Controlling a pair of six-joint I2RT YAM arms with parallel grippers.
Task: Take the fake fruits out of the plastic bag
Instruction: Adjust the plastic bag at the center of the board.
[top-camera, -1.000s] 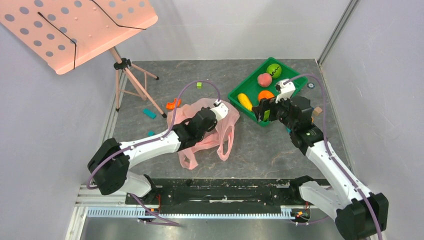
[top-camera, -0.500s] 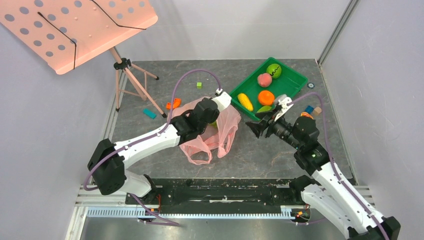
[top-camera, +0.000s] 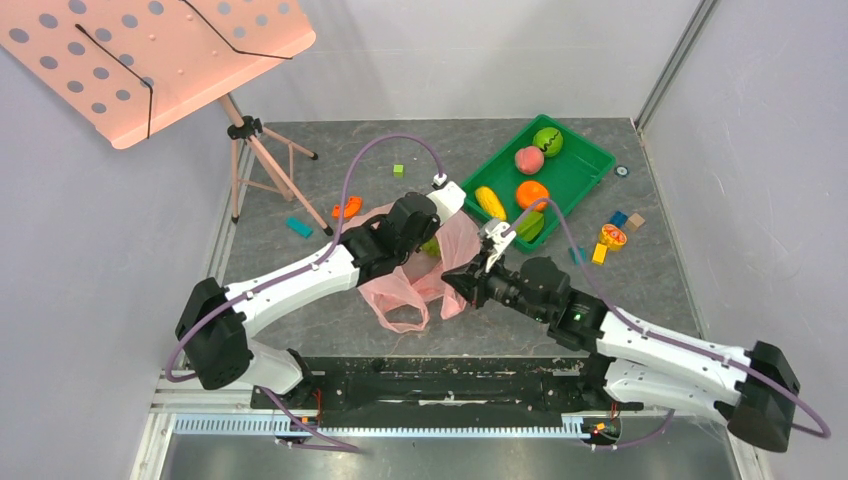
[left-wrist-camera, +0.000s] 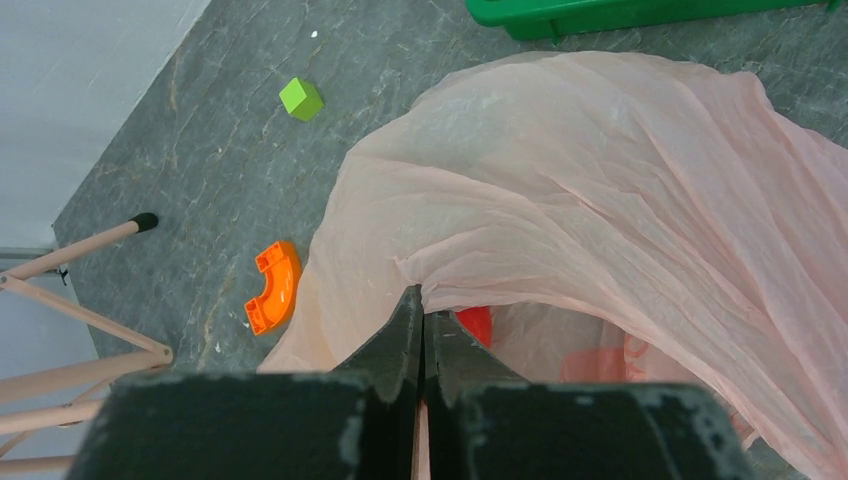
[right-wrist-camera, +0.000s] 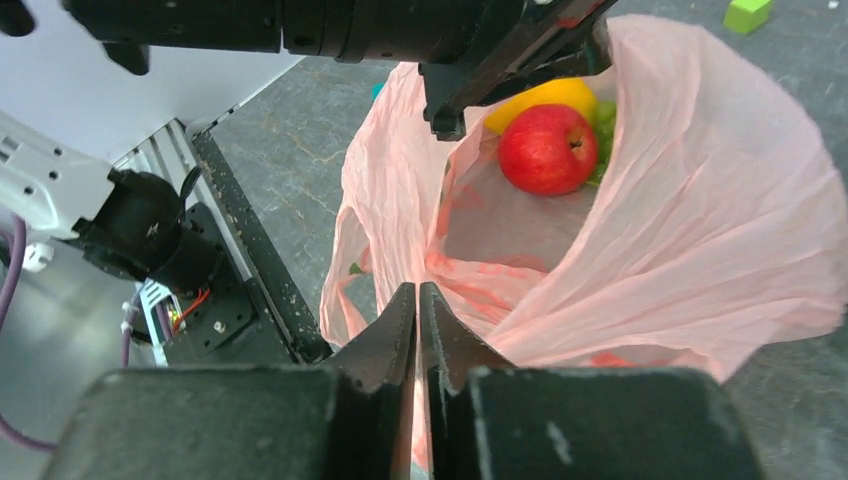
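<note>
Swinging away from the green tray (top-camera: 583, 172), the right gripper (right-wrist-camera: 417, 292) now sits at the mouth of the plastic bag (right-wrist-camera: 700, 210), its jaws nearly together with pink film pinched between them. Across from it, the left gripper (left-wrist-camera: 421, 297) has shifted slightly toward the tray and is clamped tight on the opposite rim. The bag hangs bunched narrower between both arms. Inside it lie a red apple (right-wrist-camera: 547, 148), a yellow mango (right-wrist-camera: 545, 95) and green grapes (right-wrist-camera: 604, 118).
</note>
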